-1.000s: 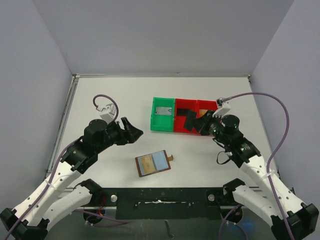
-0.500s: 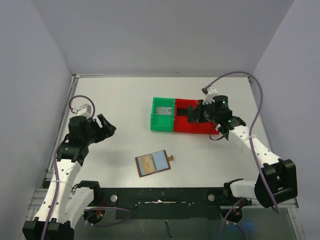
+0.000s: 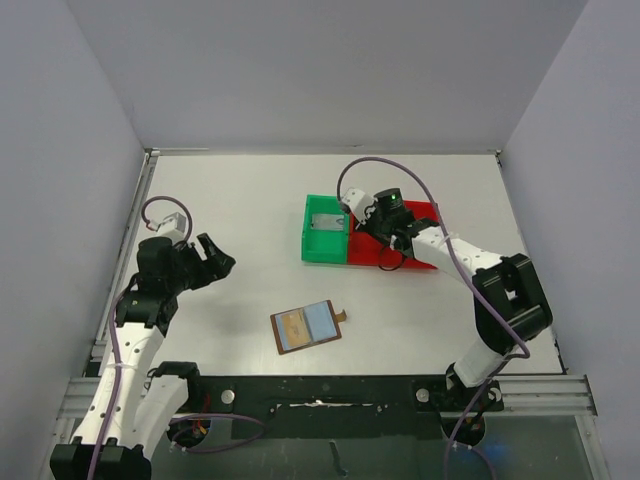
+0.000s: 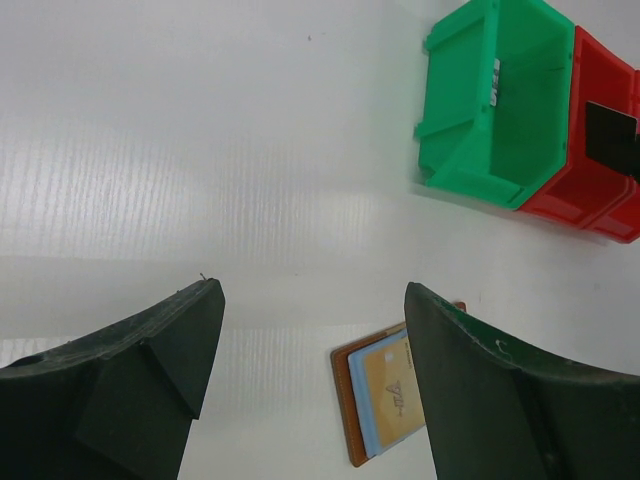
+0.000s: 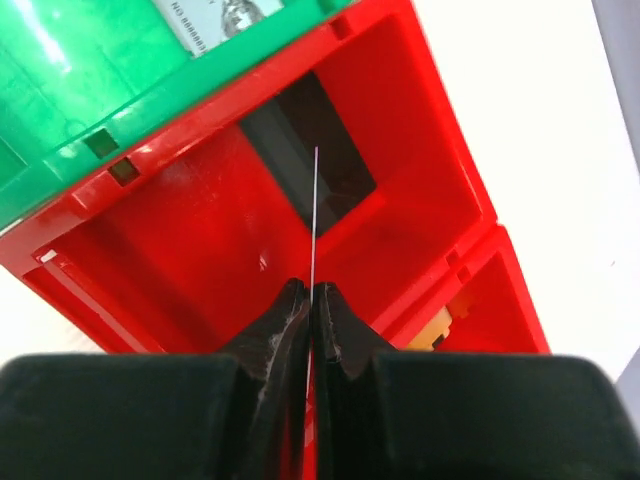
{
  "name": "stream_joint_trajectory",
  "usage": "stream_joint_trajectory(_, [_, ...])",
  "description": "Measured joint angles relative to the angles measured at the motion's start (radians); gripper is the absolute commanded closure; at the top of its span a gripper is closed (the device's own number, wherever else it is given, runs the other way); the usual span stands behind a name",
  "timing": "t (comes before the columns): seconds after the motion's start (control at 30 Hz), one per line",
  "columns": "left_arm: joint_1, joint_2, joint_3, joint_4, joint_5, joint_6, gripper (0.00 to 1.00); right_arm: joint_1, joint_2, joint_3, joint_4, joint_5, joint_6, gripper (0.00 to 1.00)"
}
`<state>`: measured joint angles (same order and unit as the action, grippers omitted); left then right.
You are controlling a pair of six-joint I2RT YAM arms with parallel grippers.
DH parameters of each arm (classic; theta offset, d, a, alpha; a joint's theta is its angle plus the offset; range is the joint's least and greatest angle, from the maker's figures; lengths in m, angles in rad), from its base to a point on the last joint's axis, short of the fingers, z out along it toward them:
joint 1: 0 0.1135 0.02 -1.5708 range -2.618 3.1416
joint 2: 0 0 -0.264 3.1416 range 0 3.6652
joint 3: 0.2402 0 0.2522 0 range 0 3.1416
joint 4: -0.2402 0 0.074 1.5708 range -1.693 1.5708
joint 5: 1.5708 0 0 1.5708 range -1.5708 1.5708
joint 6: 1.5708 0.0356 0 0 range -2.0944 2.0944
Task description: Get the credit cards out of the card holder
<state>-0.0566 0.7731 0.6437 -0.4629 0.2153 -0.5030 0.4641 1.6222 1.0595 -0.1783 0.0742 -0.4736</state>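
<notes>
A thin card (image 5: 314, 215), seen edge-on so its colour cannot be told, is pinched between the closed fingers of the right claw (image 5: 311, 296) above the red tray (image 5: 200, 230). A black card (image 5: 325, 150) is seen flat on the tray floor beyond the fingertips, and a pale grey card (image 3: 326, 222) in the green tray (image 3: 322, 254) to their left. The card holder (image 4: 385, 395) is laid open on the table (image 4: 200, 150) just ahead of the left claw (image 4: 312, 300), whose jaws are spread wide.

Both arms shift.
The right gripper (image 3: 373, 232) edges left along the red trays (image 3: 362, 256) toward the green tray (image 3: 312, 250); the left gripper (image 3: 222, 258) pulls back from the middle of the table (image 3: 250, 195) to its left side.
</notes>
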Motion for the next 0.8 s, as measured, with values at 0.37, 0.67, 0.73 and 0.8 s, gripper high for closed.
stream_joint_trajectory(0.37, [0.009, -0.006, 0.0, 0.015, 0.031, 0.005, 0.27, -0.026, 0.129, 0.053, 0.027, -0.066, -0.338, 1.0])
stream_joint_trajectory(0.67, [0.025, 0.0, 0.0, 0.022, 0.048, 0.01, 0.27, -0.051, 0.291, 0.176, 0.035, -0.1, -0.499, 0.83])
stream_joint_trajectory(0.73, [0.027, 0.0, 0.0, 0.023, 0.051, 0.011, 0.27, -0.052, 0.326, 0.186, 0.032, -0.107, -0.516, 0.82])
stream_joint_trajectory(0.8, [0.028, 0.0, 0.0, 0.024, 0.052, 0.011, 0.27, -0.057, 0.339, 0.186, 0.024, -0.119, -0.523, 0.71])
